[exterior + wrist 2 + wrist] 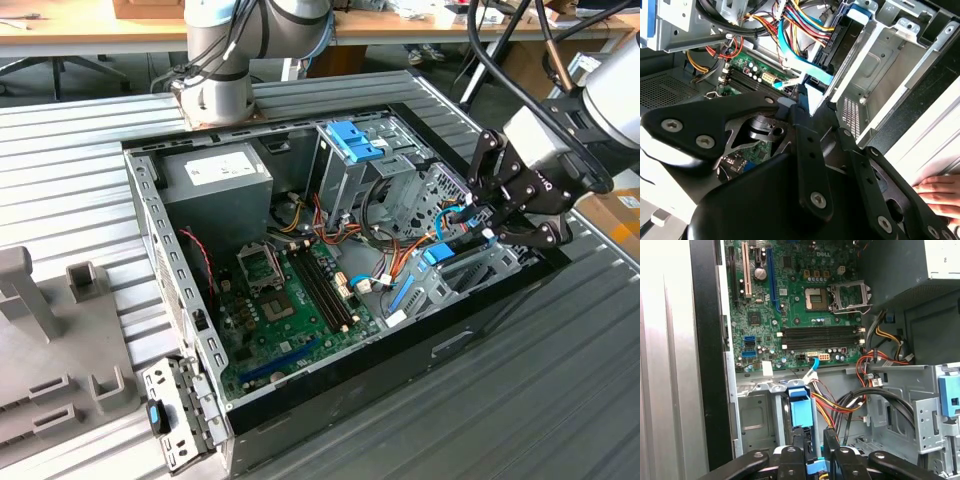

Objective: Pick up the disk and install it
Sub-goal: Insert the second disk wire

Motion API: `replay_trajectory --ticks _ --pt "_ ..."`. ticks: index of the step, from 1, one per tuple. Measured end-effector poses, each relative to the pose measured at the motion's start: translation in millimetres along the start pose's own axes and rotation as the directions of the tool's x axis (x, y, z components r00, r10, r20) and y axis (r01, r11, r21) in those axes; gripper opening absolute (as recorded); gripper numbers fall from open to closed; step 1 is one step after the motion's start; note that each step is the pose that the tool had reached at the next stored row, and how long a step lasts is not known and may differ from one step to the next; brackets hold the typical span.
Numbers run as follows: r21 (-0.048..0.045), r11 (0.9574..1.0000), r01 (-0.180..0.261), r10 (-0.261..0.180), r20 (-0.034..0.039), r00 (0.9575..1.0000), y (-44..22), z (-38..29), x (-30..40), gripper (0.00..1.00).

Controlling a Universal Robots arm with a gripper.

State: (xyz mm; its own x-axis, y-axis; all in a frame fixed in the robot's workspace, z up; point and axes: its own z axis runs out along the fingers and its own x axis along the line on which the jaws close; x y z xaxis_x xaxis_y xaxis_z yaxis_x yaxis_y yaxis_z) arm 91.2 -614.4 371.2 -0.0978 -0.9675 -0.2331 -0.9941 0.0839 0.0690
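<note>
The disk (pixel 801 407) stands on edge in the drive bay at the case's front corner, with its blue rail end facing up. In the exterior view this blue end (pixel 437 253) lies on the exterior view's right side of the open case (pixel 150 230). My gripper (pixel 815 432) hangs directly over it, its two black fingers close together with nothing between them. One fingertip (pixel 799 435) is right at the blue end; whether it touches it is unclear. In the exterior view the gripper (pixel 480 222) is just above the bay. The disk's metal body is hidden inside the bay.
A bundle of coloured cables (pixel 840 405) runs beside the bay. The green motherboard (pixel 290 290), grey power-supply box (pixel 215 175) and a cage with a blue latch (pixel 352 140) fill the case. A person's hand (pixel 940 192) rests on the table beside the case. Grey fixtures (pixel 30 300) stand at the exterior view's left.
</note>
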Motion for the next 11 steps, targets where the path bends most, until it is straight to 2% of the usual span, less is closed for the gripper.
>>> replay_trajectory --ticks 3,8,11 --pt "-0.0004 1.0 0.0 0.0 0.0001 1.0 -5.2 0.1 -0.5 0.3" --pt "-0.0004 1.0 -0.001 0.001 -0.0001 1.0 -5.9 6.5 1.4 0.3" --pt "-0.0002 1.0 -0.001 0.001 -0.0004 1.0 -5.9 7.2 1.6 0.3"
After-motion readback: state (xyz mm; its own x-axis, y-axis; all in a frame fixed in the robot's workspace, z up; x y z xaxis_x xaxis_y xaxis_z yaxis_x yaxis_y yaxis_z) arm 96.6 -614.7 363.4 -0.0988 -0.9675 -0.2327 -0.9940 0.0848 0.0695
